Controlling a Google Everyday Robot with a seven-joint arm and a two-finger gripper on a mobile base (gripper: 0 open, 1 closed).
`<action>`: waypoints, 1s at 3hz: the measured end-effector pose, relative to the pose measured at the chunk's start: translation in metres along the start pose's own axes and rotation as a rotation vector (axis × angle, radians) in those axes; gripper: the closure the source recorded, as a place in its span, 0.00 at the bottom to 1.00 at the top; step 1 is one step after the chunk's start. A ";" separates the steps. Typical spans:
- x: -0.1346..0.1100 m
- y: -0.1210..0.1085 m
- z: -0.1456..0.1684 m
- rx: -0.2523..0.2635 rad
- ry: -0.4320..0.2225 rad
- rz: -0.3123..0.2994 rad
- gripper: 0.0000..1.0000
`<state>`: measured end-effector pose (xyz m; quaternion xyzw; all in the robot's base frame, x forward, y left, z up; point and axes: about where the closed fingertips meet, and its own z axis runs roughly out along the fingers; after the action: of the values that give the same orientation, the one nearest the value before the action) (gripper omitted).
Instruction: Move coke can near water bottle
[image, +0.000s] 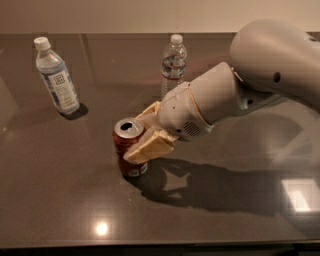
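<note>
The coke can (128, 165) is red with a silver top and stands at the middle of the dark table. My gripper (137, 136) is closing on it from the right. One cream finger (148, 146) lies across the can's near side and the other finger (150, 111) sits behind it. The water bottle (172, 67), clear with a white cap and a narrow red band, stands upright at the back, behind my wrist and about a can's height away from the can.
A second bottle (56, 77) with a large pale blue-white label stands at the back left. My bulky white arm (260, 75) reaches in from the right and casts a shadow on the table (210, 190).
</note>
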<state>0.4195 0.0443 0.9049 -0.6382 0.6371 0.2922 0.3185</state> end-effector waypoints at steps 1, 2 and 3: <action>0.010 -0.020 -0.035 0.070 -0.019 0.044 0.84; 0.025 -0.053 -0.066 0.155 -0.022 0.096 1.00; 0.039 -0.093 -0.090 0.237 -0.020 0.144 1.00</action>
<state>0.5103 -0.0515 0.9343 -0.5460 0.7079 0.2434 0.3761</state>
